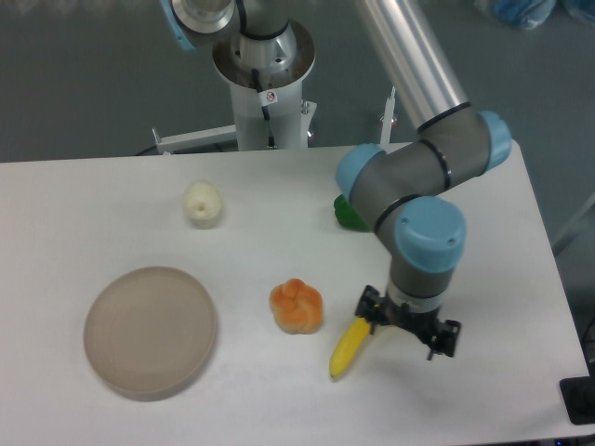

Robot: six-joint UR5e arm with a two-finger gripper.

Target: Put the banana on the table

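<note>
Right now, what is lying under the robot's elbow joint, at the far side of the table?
A green object, likely a bell pepper, shows on the table there. The arm covers most of it, so its shape stays hidden.

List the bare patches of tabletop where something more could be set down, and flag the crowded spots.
Bare: the table left of the pale fruit, and the strip between it and the plate. Crowded: around the orange fruit, banana, claw and green pepper.
</note>
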